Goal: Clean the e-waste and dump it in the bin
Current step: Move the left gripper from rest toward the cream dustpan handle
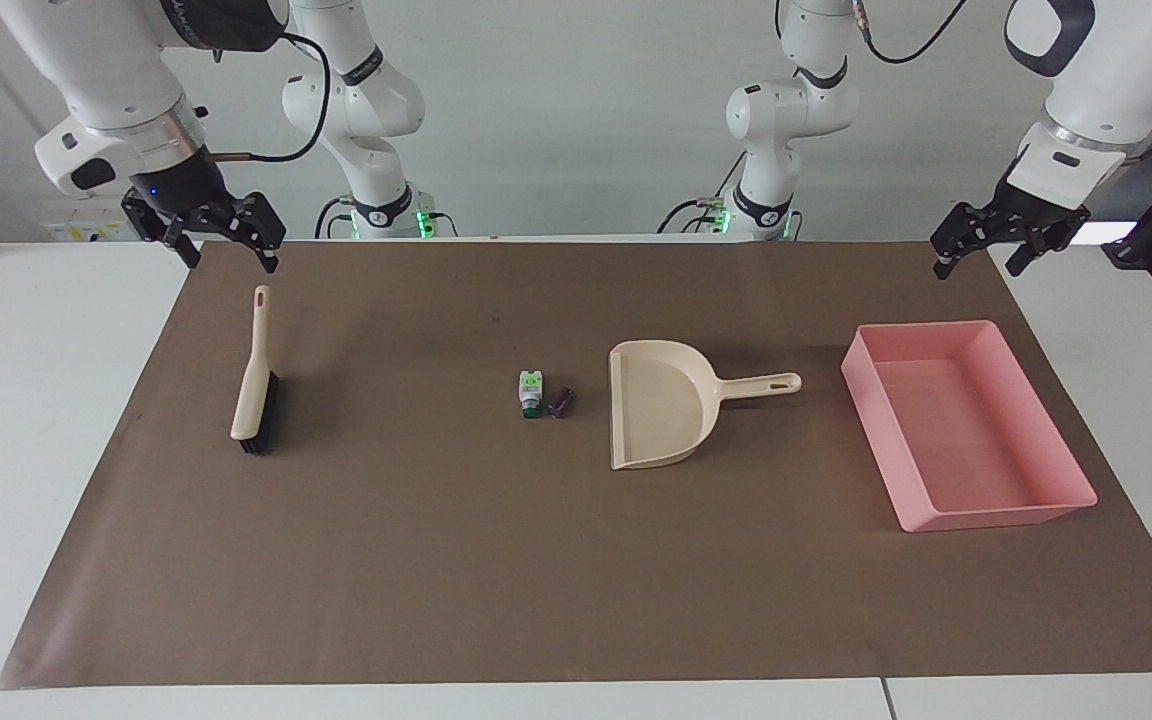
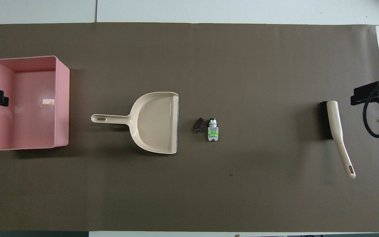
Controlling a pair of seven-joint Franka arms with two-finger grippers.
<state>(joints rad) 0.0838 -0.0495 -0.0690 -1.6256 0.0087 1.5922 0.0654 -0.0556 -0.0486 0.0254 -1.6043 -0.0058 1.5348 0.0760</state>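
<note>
The pink bin (image 1: 966, 425) sits empty beside dustpan (image 1: 661, 405). E-waste (image 1: 543, 393) lies mid-counter. Left hand (image 1: 981, 250) and right hand (image 1: 226, 240) hang open, waiting.

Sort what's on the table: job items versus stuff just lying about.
For the job: white component, dark cylinder, dustpan, brush, pink bin, left gripper, right gripper.
Just lying about: only the brown mat.

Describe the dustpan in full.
The dustpan is beige, smooth plastic by its look, with a wide scoop and a straight handle ending in a hanging slot. It lies flat and empty on the brown mat, mouth toward the two bits of e-waste, handle toward the pink bin. Nothing touches it.
</note>
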